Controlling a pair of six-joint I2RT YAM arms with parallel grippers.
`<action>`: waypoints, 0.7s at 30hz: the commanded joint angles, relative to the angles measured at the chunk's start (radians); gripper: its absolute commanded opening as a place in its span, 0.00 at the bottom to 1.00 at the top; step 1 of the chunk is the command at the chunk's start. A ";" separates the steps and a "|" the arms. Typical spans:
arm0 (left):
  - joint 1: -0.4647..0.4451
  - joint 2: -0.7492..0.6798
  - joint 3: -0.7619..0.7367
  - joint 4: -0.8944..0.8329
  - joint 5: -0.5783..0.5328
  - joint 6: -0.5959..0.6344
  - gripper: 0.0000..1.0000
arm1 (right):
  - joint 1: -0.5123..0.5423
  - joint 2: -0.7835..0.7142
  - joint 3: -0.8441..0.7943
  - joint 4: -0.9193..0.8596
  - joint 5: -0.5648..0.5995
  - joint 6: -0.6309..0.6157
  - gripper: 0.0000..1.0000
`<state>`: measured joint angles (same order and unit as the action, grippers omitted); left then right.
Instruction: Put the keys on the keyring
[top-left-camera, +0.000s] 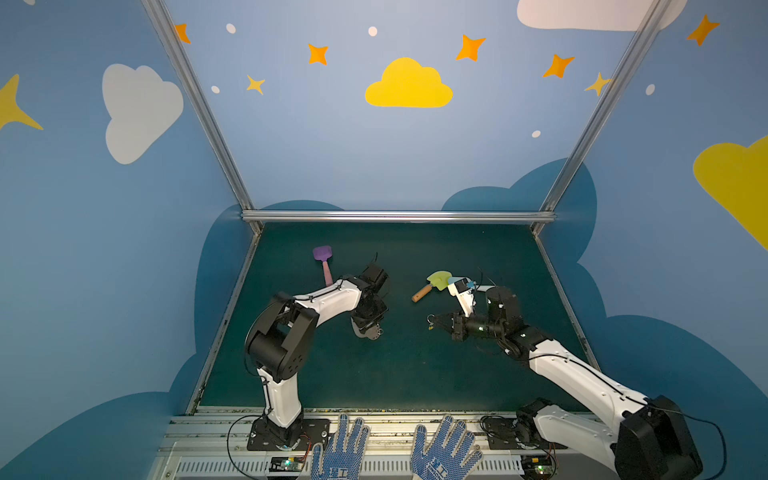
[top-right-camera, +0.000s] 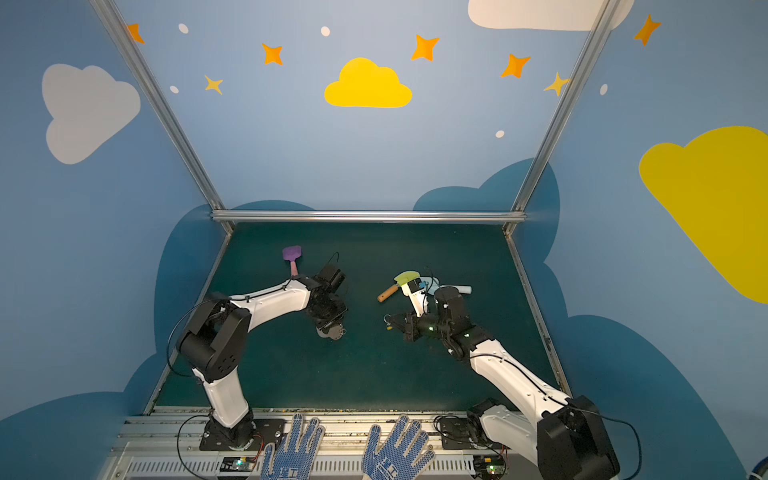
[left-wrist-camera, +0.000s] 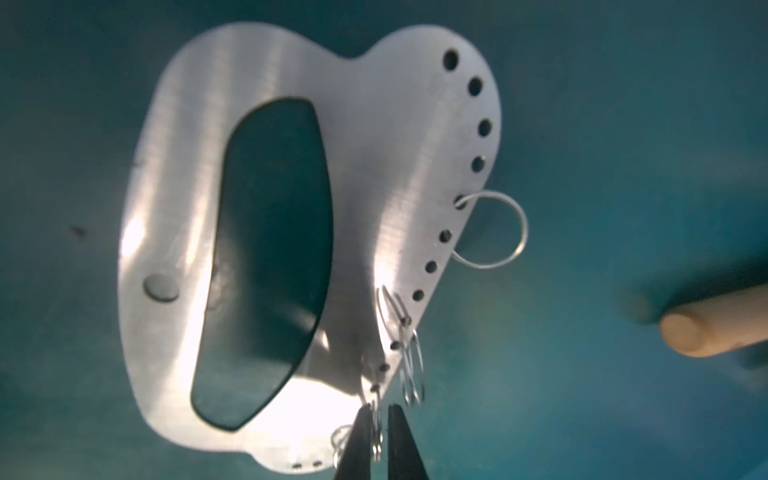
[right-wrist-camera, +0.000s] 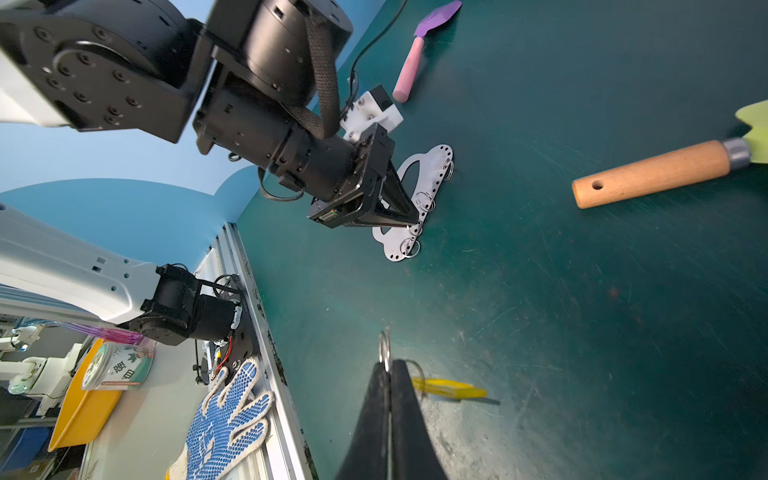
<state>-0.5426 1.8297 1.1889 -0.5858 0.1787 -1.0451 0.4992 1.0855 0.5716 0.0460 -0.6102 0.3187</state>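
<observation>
The keyring lies on the green desk, on the left part of it in both top views. It is a flat grey plate with an oblong cut-out, and it has a row of small holes along one edge. Several little metal rings hang in these holes. The left gripper comes down on this holed edge from above. Its jaws are almost fully together, and in the left wrist view one of the little rings sits in the thin gap between them. In a top view the gripper body covers most of the plate.

The right gripper is on the right side and points toward the left arm. Its jaws are pressed together on the small metal ring of the keys. The yellow key hangs from this ring beside the jaws, and its shadow falls on the desk just beside it. A silver key I cannot make out. In a top view the keys are well apart from the keyring, with bare desk between them.

A toy shovel with a wooden handle lies behind the right gripper. A purple spatula with a pink handle lies behind the left arm. Two blue dotted gloves lie on the front rail.
</observation>
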 joint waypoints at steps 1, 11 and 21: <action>0.000 -0.037 0.004 -0.029 0.001 0.017 0.06 | 0.001 0.006 -0.008 0.019 -0.005 0.011 0.00; -0.002 -0.046 -0.044 0.088 0.075 -0.063 0.04 | 0.046 0.059 -0.036 0.111 -0.009 0.066 0.00; 0.004 -0.088 -0.125 0.093 0.041 -0.066 0.04 | 0.088 0.131 -0.031 0.148 0.014 0.079 0.00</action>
<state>-0.5430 1.7580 1.0737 -0.4580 0.2443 -1.1297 0.5793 1.2121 0.5449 0.1604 -0.6056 0.3893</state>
